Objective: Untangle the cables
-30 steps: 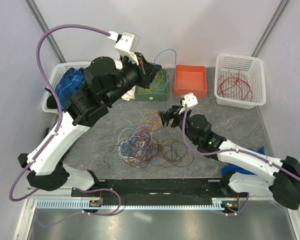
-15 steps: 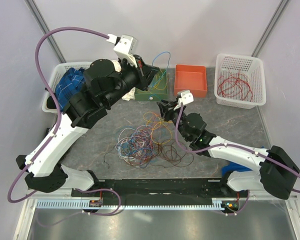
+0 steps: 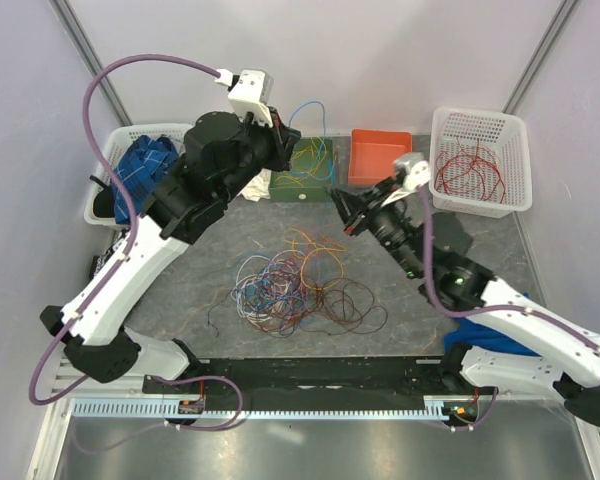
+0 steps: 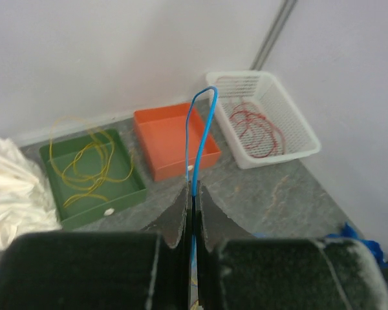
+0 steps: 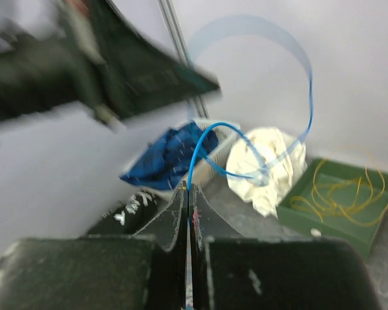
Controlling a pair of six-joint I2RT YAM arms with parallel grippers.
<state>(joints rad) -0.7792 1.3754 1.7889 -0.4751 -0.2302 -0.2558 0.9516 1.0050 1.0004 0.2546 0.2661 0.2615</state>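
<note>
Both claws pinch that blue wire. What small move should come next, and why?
Probably carry the blue cable toward the orange tray: left gripper and right gripper both pinch it, the green tray holds yellow cables, the white basket red cables, the orange one is bare.

White arm links (image 3: 130, 270), black joints (image 3: 220, 150), purple cables (image 3: 150, 58), white wrist cameras (image 3: 248, 88), black left tool (image 4: 192, 195)

The bench (image 3: 195, 275) is matt grey with a mottled, stone-like look. The orange tray (image 3: 380, 160) is smooth plastic with a slight sheen, and so is the green tray (image 4: 130, 182) left of it. The white basket (image 3: 480, 122) to its right is perforated plastic. The smooth-sheathed blue cable (image 4: 197, 142) is pinched in the matt black left tool (image 4: 193, 201) and right tool (image 5: 187, 201).
</note>
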